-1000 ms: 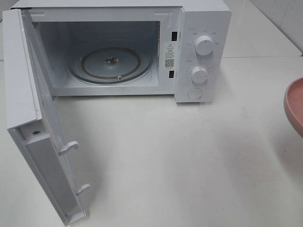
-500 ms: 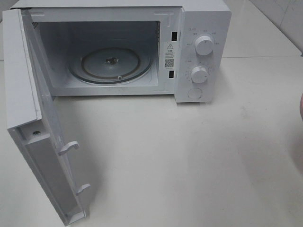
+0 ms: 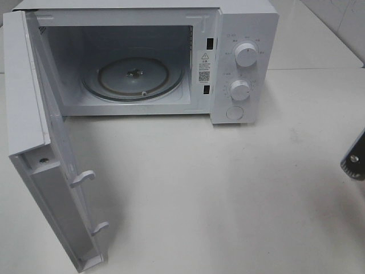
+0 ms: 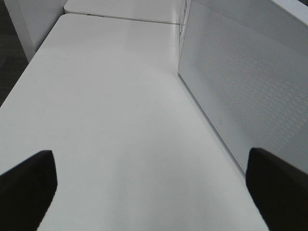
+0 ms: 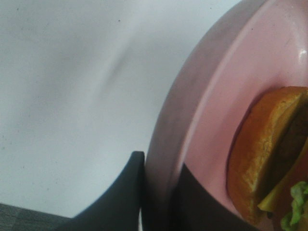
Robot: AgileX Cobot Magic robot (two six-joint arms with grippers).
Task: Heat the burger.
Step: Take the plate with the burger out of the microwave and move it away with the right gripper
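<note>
Pink plate (image 5: 216, 110) in right pincer (image 5: 161, 192), burger (image 5: 269, 154) aboard.

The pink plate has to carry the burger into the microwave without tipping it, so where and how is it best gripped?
By its rim, from the outer side. The right pincer is shut on the pink plate there, one finger under the raised lip and one on top. The burger sits further in, so a rim grip likely clears it.

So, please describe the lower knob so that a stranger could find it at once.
Find the white microwave oven with its door open. On its control panel to the right of the cavity sit two round white knobs; the lower knob is below the upper knob and just above the round button.
</note>
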